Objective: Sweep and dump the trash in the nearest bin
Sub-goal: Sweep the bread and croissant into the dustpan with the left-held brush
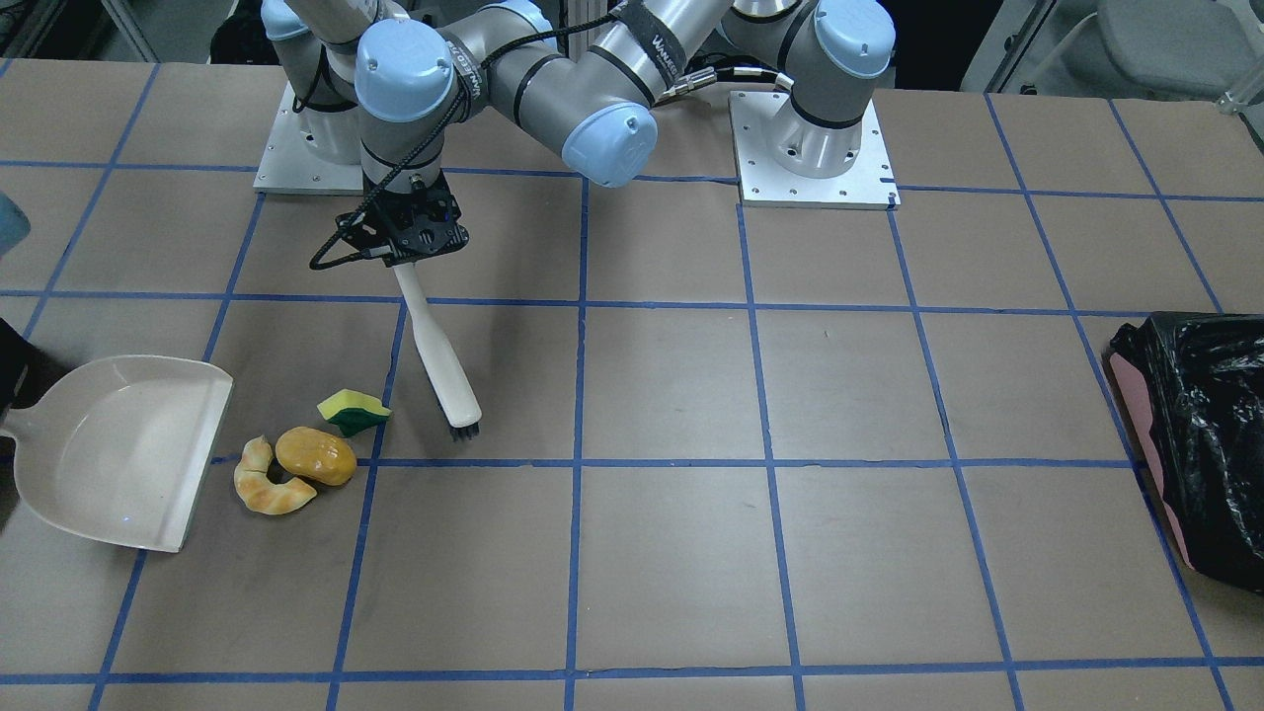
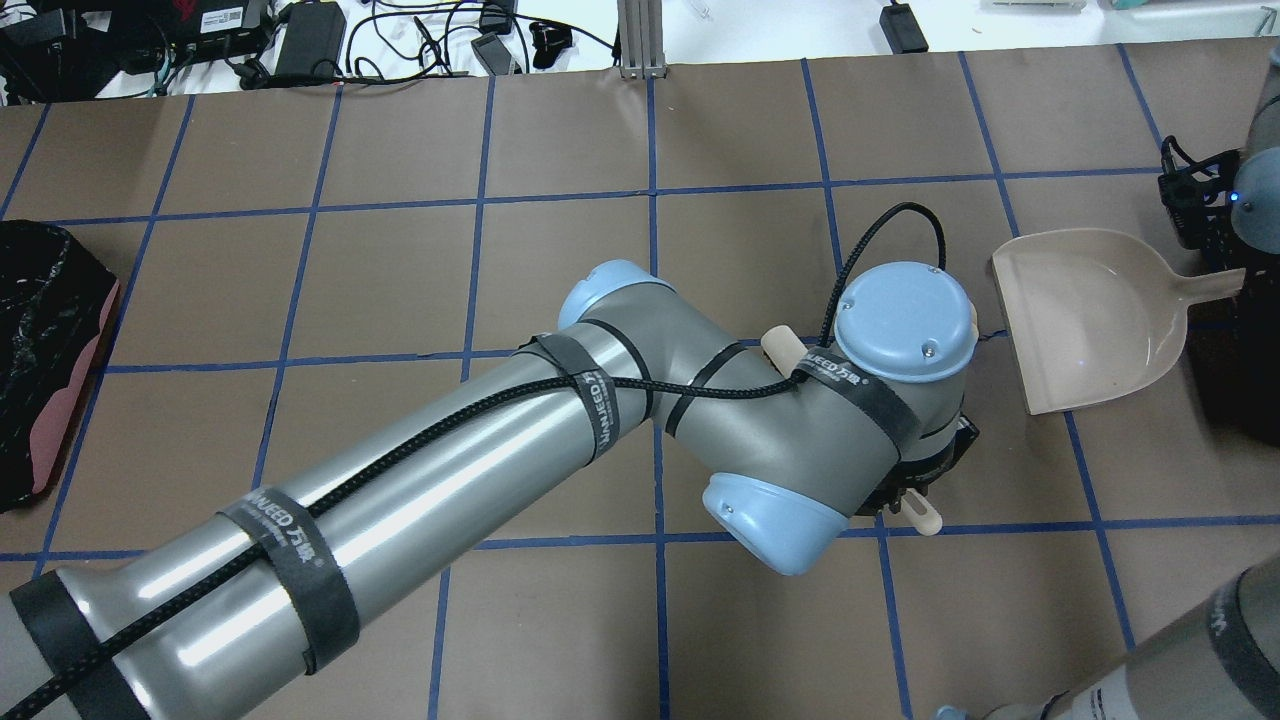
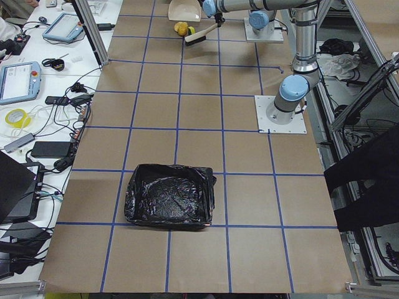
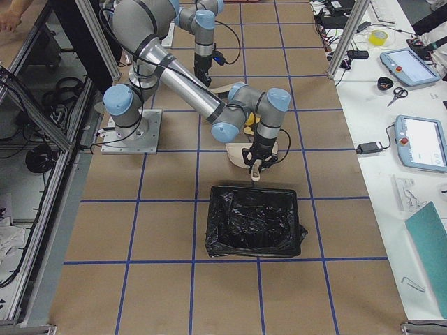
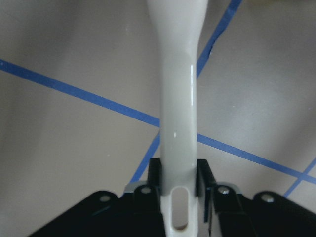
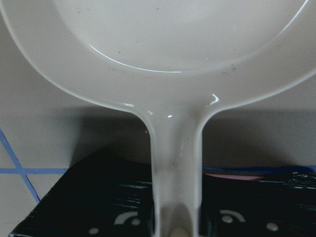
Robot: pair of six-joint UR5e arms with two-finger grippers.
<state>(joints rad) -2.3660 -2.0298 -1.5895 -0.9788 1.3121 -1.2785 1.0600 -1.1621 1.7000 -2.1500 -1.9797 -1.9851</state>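
The trash lies together in the front view: a yellow-green sponge (image 1: 354, 411), a golden-brown bread roll (image 1: 316, 455) and a tan croissant (image 1: 265, 486). My left gripper (image 1: 410, 259) is shut on the handle of a white brush (image 1: 441, 360). The wrist view (image 5: 178, 180) shows the same grip. The dark bristles (image 1: 464, 431) are low, just right of the sponge. My right gripper (image 2: 1218, 278) is shut on the handle of a beige dustpan (image 1: 118, 444), whose mouth faces the trash. The dark bin (image 2: 1245, 385) is beside the dustpan, and shows whole in the right view (image 4: 255, 220).
A pink bin lined with a glossy black bag (image 1: 1190, 425) stands at the right edge of the front view, also seen in the overhead view (image 2: 40, 340). My left arm (image 2: 450, 470) crosses the table and hides the trash from overhead. Blue tape lines grid the brown tabletop.
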